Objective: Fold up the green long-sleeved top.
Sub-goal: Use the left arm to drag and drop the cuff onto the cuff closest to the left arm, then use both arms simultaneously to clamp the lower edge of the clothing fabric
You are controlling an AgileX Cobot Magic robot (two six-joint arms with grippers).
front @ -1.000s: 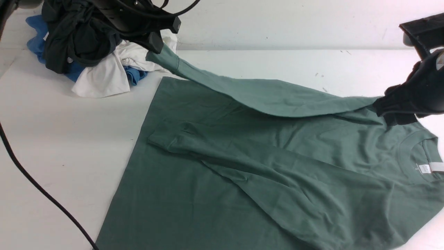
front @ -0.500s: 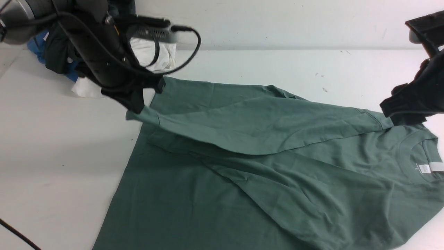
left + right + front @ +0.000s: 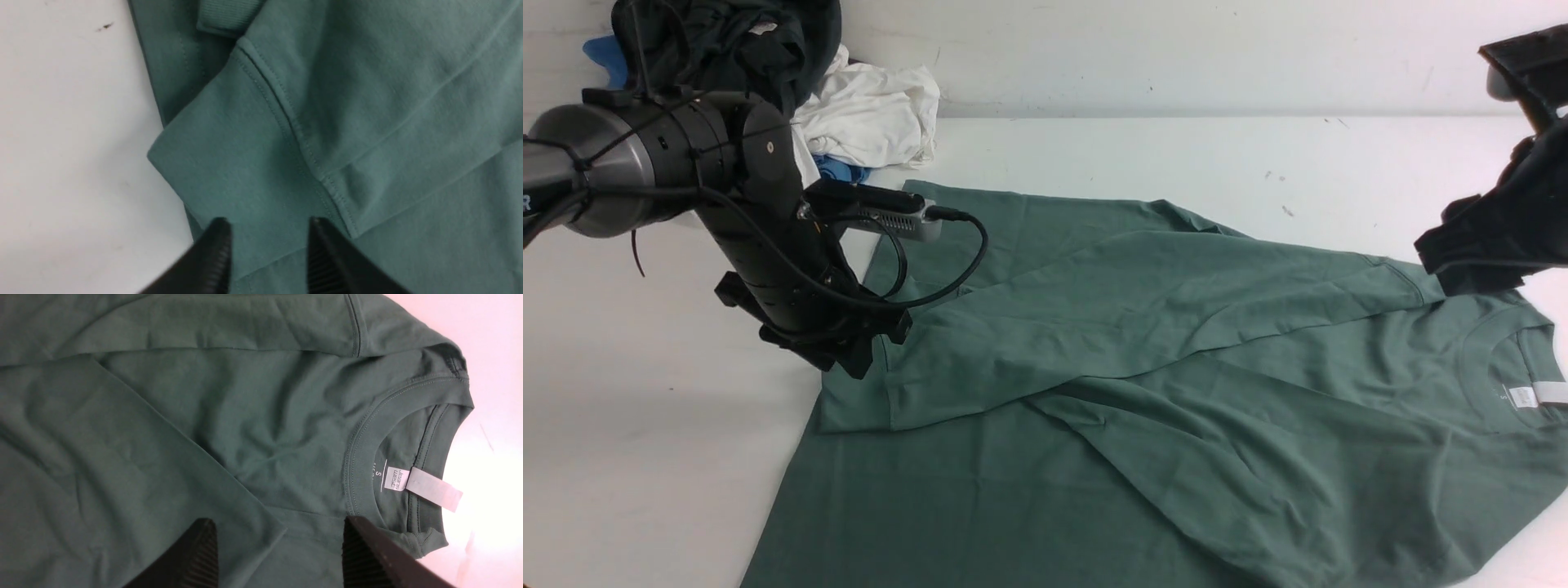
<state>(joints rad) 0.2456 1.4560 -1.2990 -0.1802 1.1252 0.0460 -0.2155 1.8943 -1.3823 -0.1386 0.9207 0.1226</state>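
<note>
Sage-green cotton long-sleeved top (image 3: pixel 1176 425) on white tabletop (image 3: pixel 1135 155), sleeves (image 3: pixel 1135 310) across body; left end effector (image 3: pixel 267 222) spread above cuff (image 3: pixel 229 163), right end effector (image 3: pixel 278 520) spread nr collar (image 3: pixel 359 457).

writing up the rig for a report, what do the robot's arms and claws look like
Left arm: a silver-grey cylindrical joint, then black links, with black cables looping past a small grey camera box. Right arm: black and bulky. Both the left claw and the right claw have two black tapered fingers with ribbed inner faces.
</note>
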